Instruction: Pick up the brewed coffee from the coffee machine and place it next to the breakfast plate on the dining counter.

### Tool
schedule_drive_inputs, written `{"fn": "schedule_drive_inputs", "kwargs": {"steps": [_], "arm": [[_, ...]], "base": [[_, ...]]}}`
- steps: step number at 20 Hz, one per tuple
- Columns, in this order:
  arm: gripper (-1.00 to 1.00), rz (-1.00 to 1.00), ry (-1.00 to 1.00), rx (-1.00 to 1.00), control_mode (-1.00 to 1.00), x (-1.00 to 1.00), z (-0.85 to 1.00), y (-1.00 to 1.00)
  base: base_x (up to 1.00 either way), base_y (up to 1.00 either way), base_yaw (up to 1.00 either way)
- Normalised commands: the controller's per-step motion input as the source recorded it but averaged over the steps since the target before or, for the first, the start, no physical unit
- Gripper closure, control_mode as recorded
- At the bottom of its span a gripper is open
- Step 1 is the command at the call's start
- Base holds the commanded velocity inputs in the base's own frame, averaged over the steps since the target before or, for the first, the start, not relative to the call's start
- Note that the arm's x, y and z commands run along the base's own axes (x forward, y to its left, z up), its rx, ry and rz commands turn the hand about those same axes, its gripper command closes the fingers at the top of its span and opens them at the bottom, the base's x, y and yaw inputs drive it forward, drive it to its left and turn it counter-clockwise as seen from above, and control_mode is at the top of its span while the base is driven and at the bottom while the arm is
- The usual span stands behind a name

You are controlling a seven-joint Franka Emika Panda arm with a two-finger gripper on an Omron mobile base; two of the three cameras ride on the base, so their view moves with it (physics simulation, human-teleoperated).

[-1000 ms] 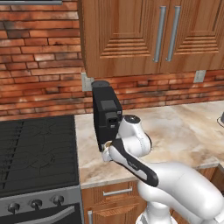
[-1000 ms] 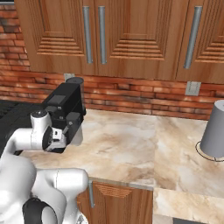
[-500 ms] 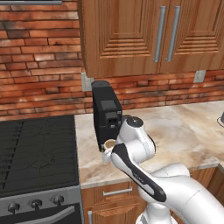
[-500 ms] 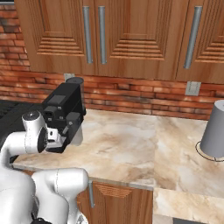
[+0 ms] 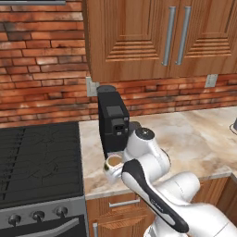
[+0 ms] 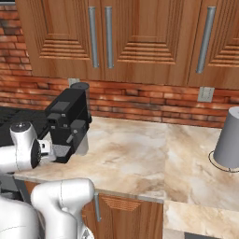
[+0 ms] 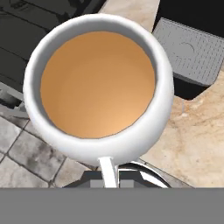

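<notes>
The brewed coffee (image 5: pixel 113 162) is a white mug full of brown liquid, lifted just above the counter's front edge, in front of the coffee machine (image 5: pixel 113 121). In the hand view the mug (image 7: pixel 98 85) sits close up, with my gripper (image 7: pixel 110 174) shut on its handle. The machine's grey drip base (image 7: pixel 191 51) lies beyond the mug, with nothing on it. From the right, the black coffee machine (image 6: pixel 70 122) stands behind my wrist. The breakfast plate and the dining counter are out of view.
A black stove (image 5: pixel 37 162) borders the marble worktop (image 5: pixel 194 139) on the left. A grey cylinder (image 6: pixel 229 139) stands at the worktop's right end. Wooden wall cabinets (image 5: pixel 152 37) hang above, against a brick wall.
The arm has drawn the mug out from under the coffee machine toward the counter's front edge. The gripper has stayed shut on it.
</notes>
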Motion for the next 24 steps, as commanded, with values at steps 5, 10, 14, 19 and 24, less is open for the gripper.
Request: {"fn": "schedule_drive_inputs", "kwargs": {"steps": [5,10,14,19,24], "arm": [[1.0,0.02,-0.01,-0.03,-1.0,-0.73,0.97,0.02],[1.0,0.0,0.0,0.0,-1.0,-0.66,1.0,0.0],[1.0,0.0,0.0,-0.01,-1.0,-0.52,1.0,0.0],[1.0,0.0,0.0,-0.03,-1.0,-0.34,0.88,-0.11],[1.0,0.0,0.06,-0.03,-1.0,-0.04,0.14,0.02]], "base": [[0.0,0.0,0.0],[0.0,0.0,0.0],[0.0,0.0,0.0],[0.0,0.0,0.0],[0.0,0.0,0.0]]}}
